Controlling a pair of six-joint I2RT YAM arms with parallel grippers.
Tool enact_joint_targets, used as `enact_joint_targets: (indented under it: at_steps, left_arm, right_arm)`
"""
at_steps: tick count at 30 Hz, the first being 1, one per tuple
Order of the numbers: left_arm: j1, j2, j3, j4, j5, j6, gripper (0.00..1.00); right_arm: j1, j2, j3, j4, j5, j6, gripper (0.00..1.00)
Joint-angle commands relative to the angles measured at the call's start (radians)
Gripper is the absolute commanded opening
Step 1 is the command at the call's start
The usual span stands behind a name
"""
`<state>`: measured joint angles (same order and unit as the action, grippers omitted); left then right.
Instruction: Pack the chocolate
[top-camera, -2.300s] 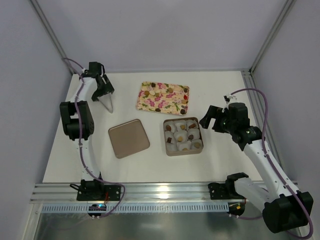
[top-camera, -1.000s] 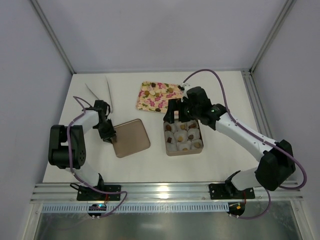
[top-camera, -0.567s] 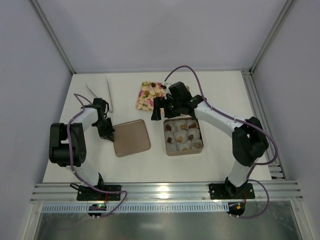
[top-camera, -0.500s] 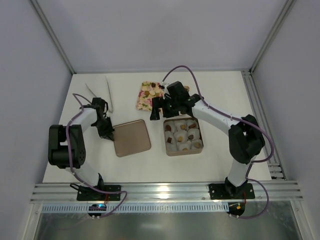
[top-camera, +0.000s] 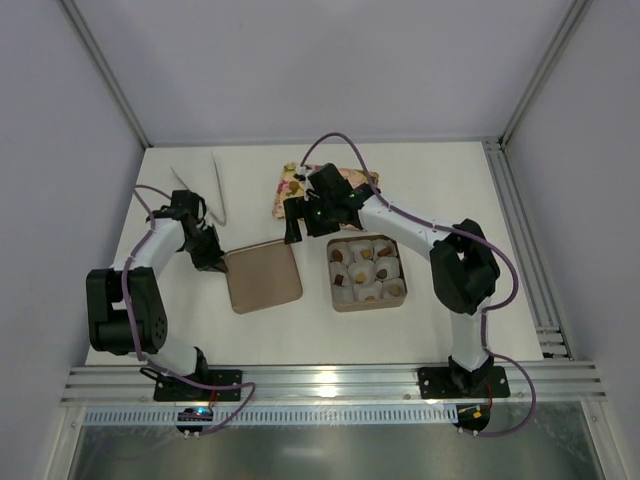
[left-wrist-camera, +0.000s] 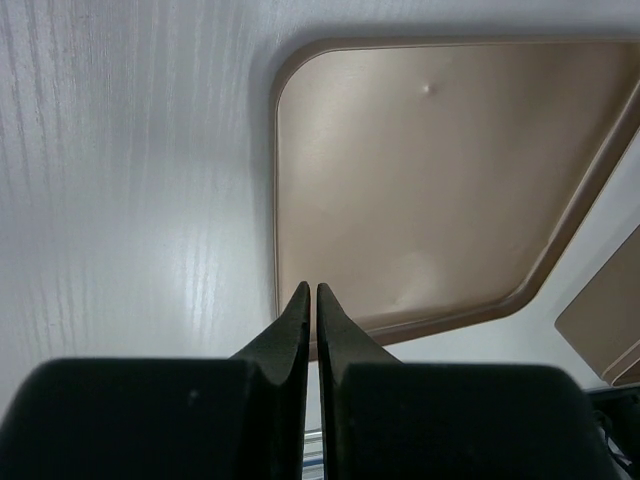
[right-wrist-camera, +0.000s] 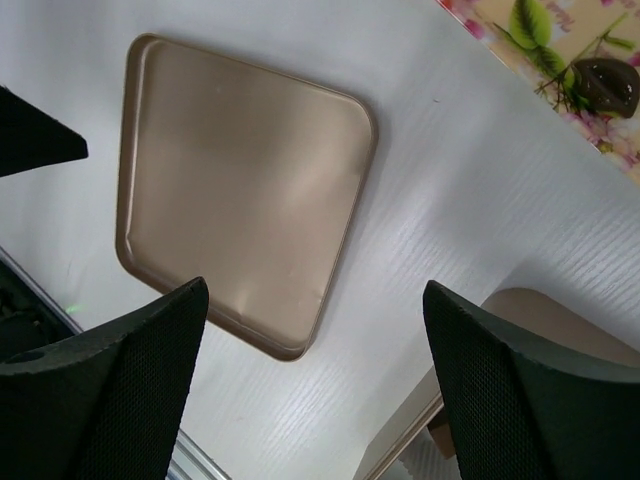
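I am standing at the near edge of the white table (top-camera: 450, 320) with both arms stretched out over it. I am holding my right gripper (top-camera: 303, 213) spread wide and empty above the table, between the floral tray (top-camera: 282, 195) and the flat brown lid (top-camera: 262, 277). I am pressing my left gripper (top-camera: 213, 264) fingers together on nothing, tips at the lid's left edge. The brown box (top-camera: 368, 307) is sitting just right of the lid. Pale tongs (top-camera: 218, 190) are lying far left. White paper cups (top-camera: 382, 270) in the box are holding the chocolate (top-camera: 358, 274); more is lying on the floral tray
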<state>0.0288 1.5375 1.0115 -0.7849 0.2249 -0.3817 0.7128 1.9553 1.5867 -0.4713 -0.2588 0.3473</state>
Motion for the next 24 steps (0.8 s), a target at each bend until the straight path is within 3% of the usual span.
enact_joint_targets:
  at_steps: [1, 8, 13, 24]
  left_arm:
    - [0.008, -0.017, 0.007, -0.014, 0.007, -0.005, 0.01]
    - [0.006, -0.065, -0.013, -0.01, -0.022, -0.029, 0.36]
    - [0.008, -0.108, -0.013, -0.022, -0.055, -0.037, 0.42]
    - [0.006, -0.152, -0.017, -0.016, -0.059, -0.054, 0.43]
  right_arm:
    - [0.022, 0.03, 0.052, -0.05, 0.078, 0.013, 0.88]
    - [0.066, 0.123, 0.078, -0.064, 0.135, 0.048, 0.68]
    - [0.094, 0.186, 0.128, -0.093, 0.207, 0.081, 0.53]
    - [0.155, 0.266, 0.185, -0.128, 0.368, 0.137, 0.41]
